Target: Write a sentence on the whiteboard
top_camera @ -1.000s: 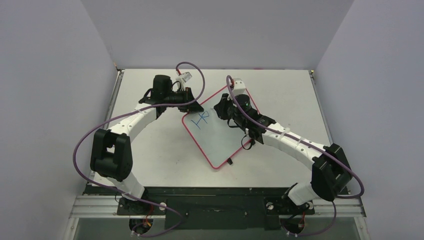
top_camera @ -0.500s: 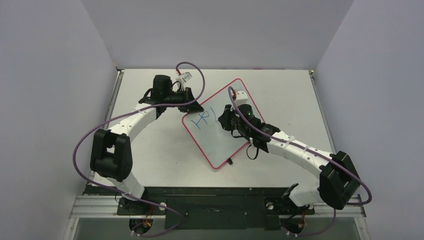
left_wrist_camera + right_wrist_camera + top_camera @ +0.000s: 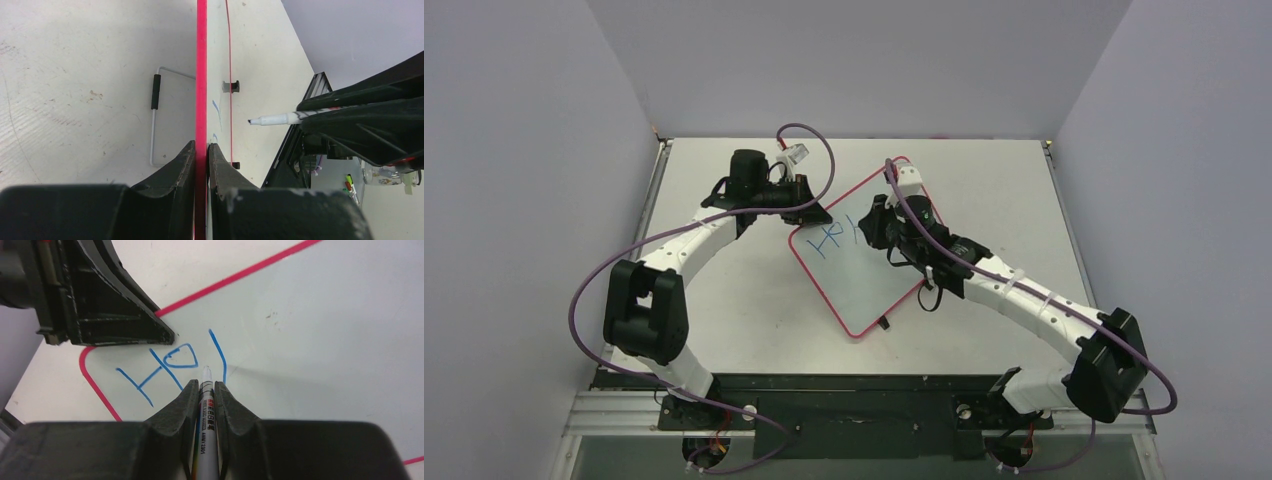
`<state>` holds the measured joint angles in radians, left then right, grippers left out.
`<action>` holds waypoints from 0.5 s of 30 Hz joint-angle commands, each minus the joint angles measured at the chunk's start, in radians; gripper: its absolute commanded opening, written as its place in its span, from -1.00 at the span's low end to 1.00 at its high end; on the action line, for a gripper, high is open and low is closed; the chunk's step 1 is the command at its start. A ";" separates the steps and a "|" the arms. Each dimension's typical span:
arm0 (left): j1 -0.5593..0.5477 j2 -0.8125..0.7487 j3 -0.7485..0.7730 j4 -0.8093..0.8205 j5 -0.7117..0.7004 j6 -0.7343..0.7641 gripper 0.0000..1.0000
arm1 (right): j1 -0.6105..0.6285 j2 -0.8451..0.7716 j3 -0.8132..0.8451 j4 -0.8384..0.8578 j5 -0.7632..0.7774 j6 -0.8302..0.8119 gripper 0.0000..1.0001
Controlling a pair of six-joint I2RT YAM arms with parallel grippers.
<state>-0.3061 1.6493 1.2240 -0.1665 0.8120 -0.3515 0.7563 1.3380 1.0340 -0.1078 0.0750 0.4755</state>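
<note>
**Marker tip sits between the "o" and a lone downstroke**

At the whiteboard's point(image 3: 861, 287) left corner, the left gripper point(image 3: 202, 146) is clamped tight on the red-pink rim with one finger on each face (its own wrist camera sees the board almost edge-on). The sentence point(image 3: 175, 360) reads "Ho" plus one slanted stroke in blue. It starts just inside that held corner and runs along the board's far-left rim. The part of the board towards its near corner is bare.

The right gripper point(image 3: 204, 385) reaches in from the board's right side. Its fingers are closed around a white marker point(image 3: 205, 402), whose long axis lies in line with the fingers and points at the lettered corner. The tip is between the "o" and the stroke, near the stroke's foot. The left wrist view suggests a small gap above the surface, though I cannot tell for certain.

The line of writing heads away from the held corner, so the next mark likely belongs on the stroke's open side, past the tip. Only the right arm is placed to make it, because the left is taken up holding the board
</note>
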 commanded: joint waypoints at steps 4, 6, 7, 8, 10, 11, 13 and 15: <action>-0.016 -0.053 0.025 0.018 0.017 0.060 -1.00 | -0.006 0.043 0.110 0.030 0.041 -0.016 -1.00; -0.016 -0.055 0.024 0.018 0.017 0.060 -1.00 | -0.011 0.062 0.131 0.035 0.042 -0.014 -1.00; -0.016 -0.055 0.023 0.018 0.016 0.060 -1.00 | -0.012 0.074 0.136 0.037 0.041 -0.014 -1.00; -0.016 -0.055 0.023 0.018 0.017 0.060 -1.00 | -0.015 0.078 0.145 0.039 0.039 -0.014 -1.00; -0.017 -0.056 0.022 0.018 0.018 0.061 -1.00 | -0.016 0.096 0.157 0.042 0.040 -0.015 -1.00; -0.017 -0.056 0.021 0.018 0.018 0.062 -1.00 | -0.017 0.105 0.160 0.044 0.040 -0.015 -1.00; -0.018 -0.057 0.020 0.018 0.018 0.063 -1.00 | -0.018 0.119 0.168 0.048 0.039 -0.016 -1.00; -0.018 -0.057 0.020 0.018 0.017 0.063 -1.00 | -0.020 0.131 0.172 0.053 0.039 -0.015 -1.00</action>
<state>-0.3077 1.6459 1.2240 -0.1677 0.8120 -0.3473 0.7452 1.4525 1.1580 -0.1055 0.0963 0.4667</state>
